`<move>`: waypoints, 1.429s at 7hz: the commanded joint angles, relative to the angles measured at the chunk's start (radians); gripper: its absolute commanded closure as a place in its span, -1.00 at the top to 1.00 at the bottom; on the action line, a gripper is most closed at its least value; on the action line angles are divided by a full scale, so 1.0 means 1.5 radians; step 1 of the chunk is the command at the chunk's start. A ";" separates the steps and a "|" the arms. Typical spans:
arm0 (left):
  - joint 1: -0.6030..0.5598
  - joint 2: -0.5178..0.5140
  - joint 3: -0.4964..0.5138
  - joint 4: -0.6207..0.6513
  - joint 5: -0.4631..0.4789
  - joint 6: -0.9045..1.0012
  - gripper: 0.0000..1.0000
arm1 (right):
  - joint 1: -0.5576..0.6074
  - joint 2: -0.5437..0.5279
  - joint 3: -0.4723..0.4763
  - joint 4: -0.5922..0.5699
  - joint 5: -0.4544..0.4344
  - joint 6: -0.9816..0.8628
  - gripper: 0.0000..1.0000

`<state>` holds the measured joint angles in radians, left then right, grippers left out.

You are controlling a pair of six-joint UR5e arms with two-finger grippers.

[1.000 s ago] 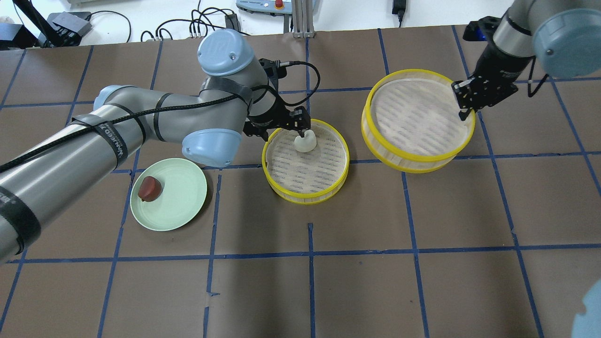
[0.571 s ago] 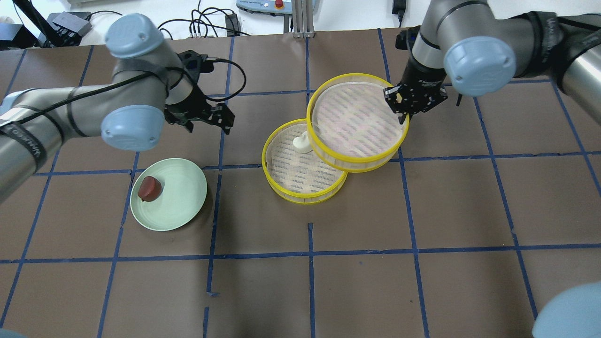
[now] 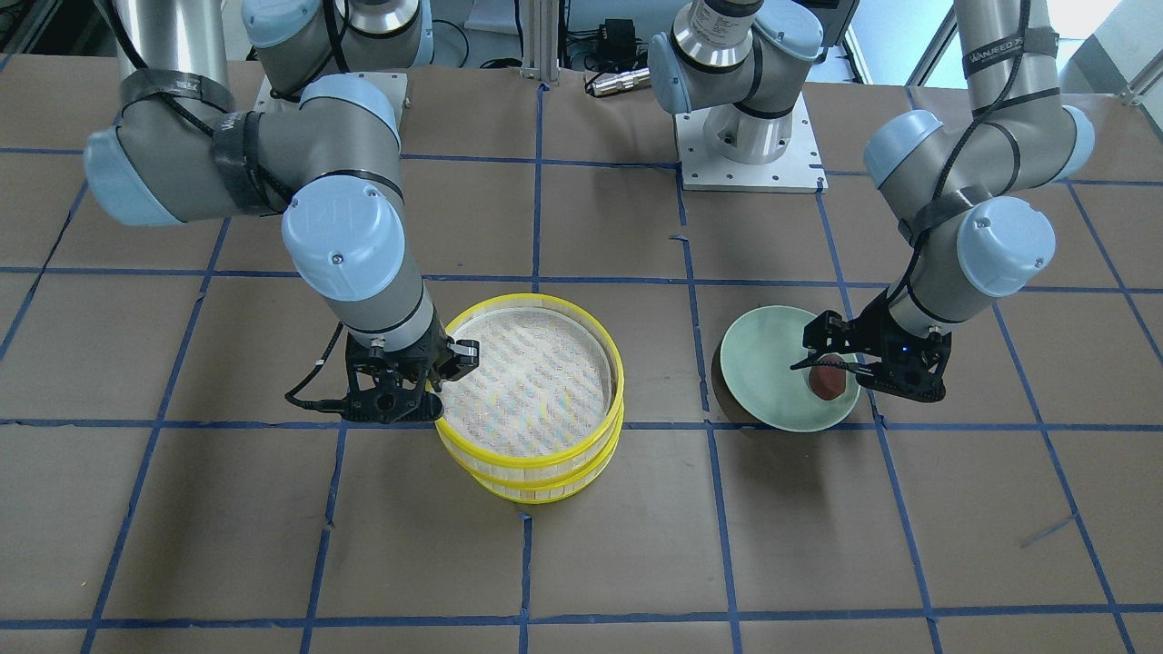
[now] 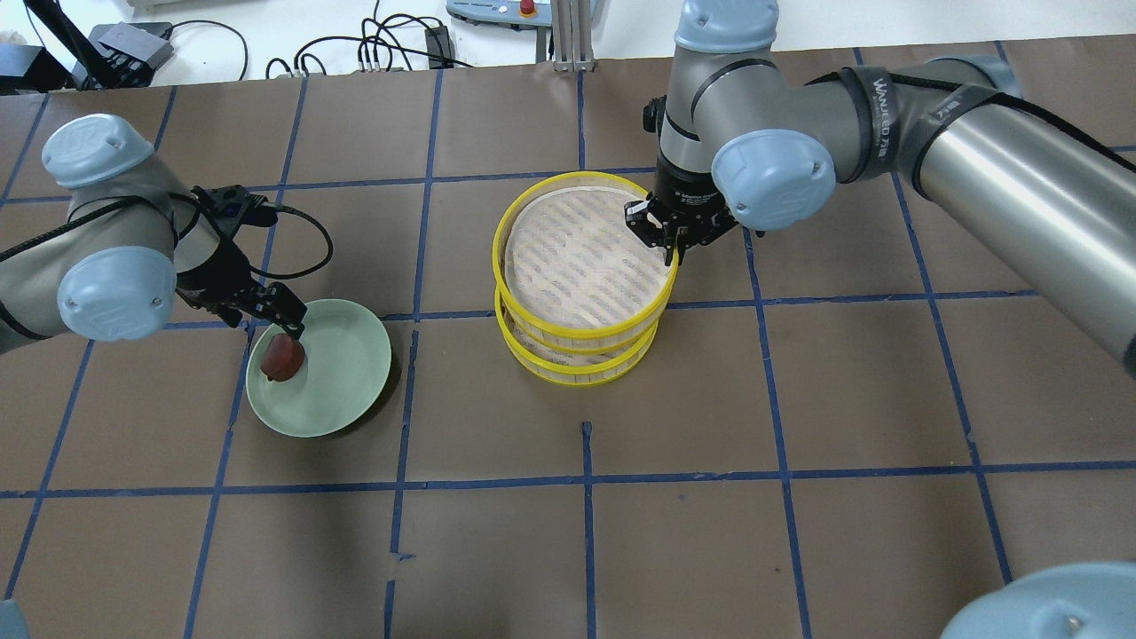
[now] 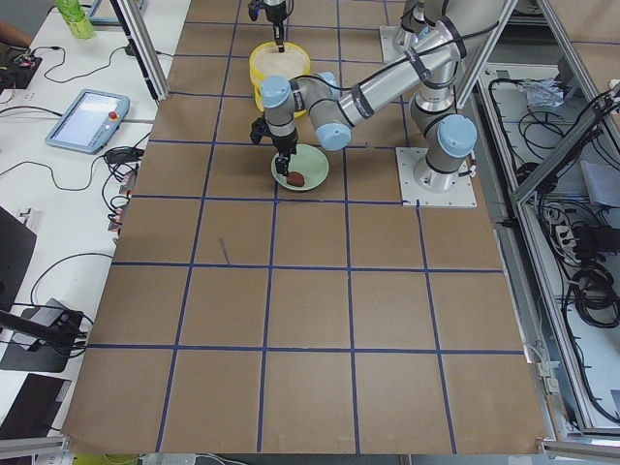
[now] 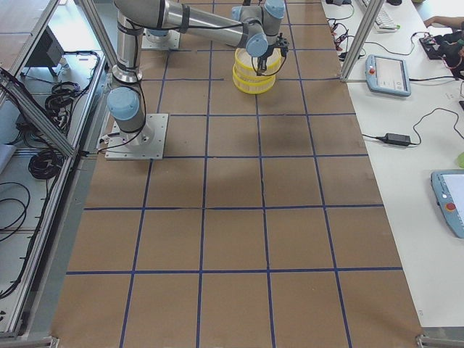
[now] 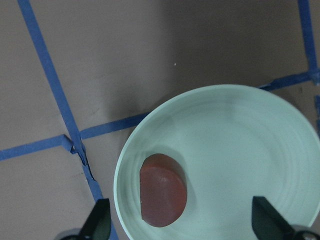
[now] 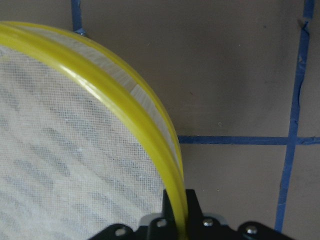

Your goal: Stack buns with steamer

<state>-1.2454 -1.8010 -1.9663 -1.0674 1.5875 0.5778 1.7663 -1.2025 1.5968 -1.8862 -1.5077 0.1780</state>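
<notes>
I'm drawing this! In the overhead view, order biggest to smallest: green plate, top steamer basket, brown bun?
1. top steamer basket (raised, so nearer the camera)
2. green plate
3. brown bun, by far smallest

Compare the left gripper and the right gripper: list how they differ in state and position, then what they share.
The left gripper is open; the right gripper is shut on the upper steamer tray's rim. The left gripper hangs over the reddish-brown bun on the green plate; the right gripper is at the tray's edge, no bun visible there. Both point down.
</notes>
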 commanded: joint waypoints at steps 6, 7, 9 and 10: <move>0.006 -0.040 -0.013 0.018 0.001 0.007 -0.99 | 0.008 0.014 0.032 -0.033 0.001 0.004 -0.67; 0.004 -0.031 -0.013 0.066 0.005 0.007 -1.00 | 0.008 0.019 0.033 -0.042 0.001 0.004 -0.67; -0.014 0.018 0.015 0.062 0.005 -0.006 -0.99 | 0.008 0.022 0.032 -0.046 -0.002 0.004 -0.67; -0.031 0.045 0.025 0.031 0.003 -0.029 -0.99 | 0.008 0.024 0.032 -0.046 -0.005 0.004 -0.58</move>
<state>-1.2640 -1.7864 -1.9524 -0.9817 1.5938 0.5680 1.7779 -1.1699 1.6446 -1.9542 -1.5114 0.1841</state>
